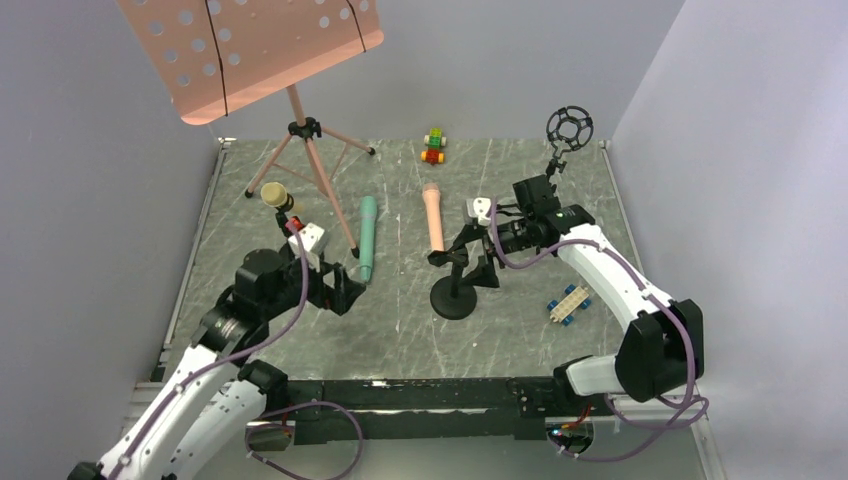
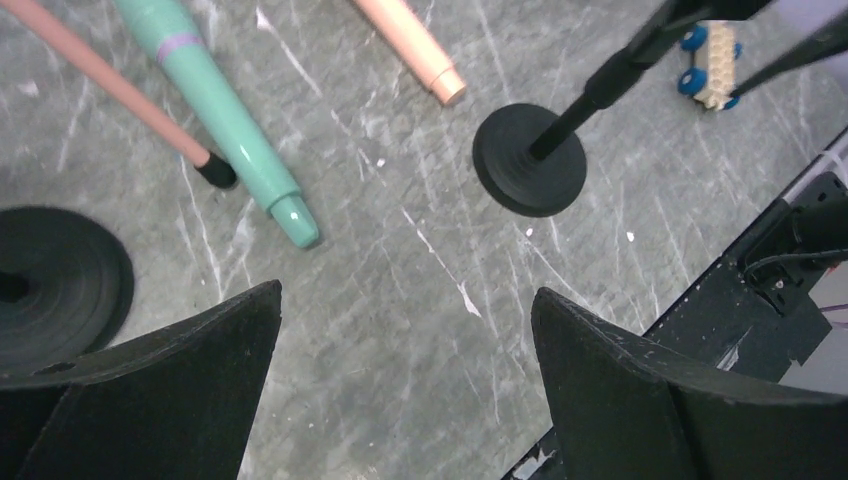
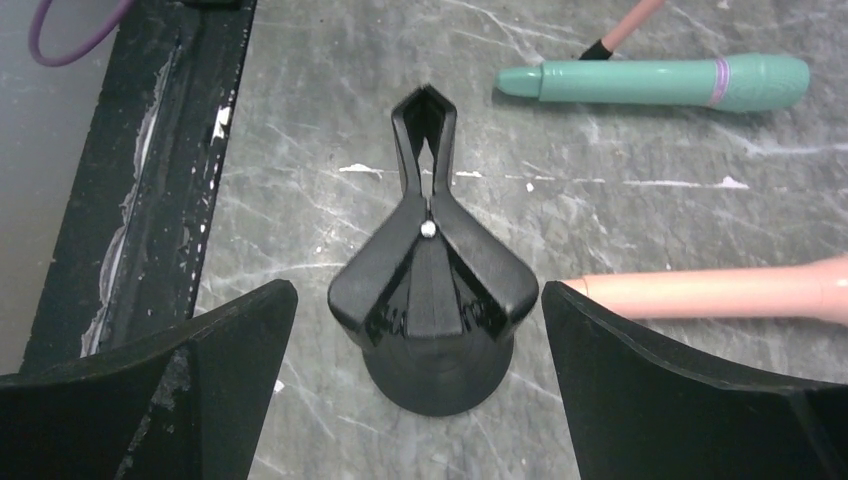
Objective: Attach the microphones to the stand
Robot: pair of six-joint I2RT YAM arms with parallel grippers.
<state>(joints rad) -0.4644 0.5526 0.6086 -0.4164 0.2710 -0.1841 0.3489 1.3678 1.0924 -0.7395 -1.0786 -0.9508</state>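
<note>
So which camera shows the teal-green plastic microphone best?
Right wrist: the slim teal-green plastic microphone lies full length, close up. Top external shows it small and distant; left wrist cuts off its head.

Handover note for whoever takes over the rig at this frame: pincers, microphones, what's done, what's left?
Left pincer: open, empty, above the table near the tail of the teal microphone.
Right pincer: open, one finger on each side of the stand clip, not gripping it.
Teal microphone and pink microphone: lying flat on the table, unattached.
Yellow microphone: at the table's left side; clipped to a stand.
Left to do: fit teal and pink to stands.
</note>
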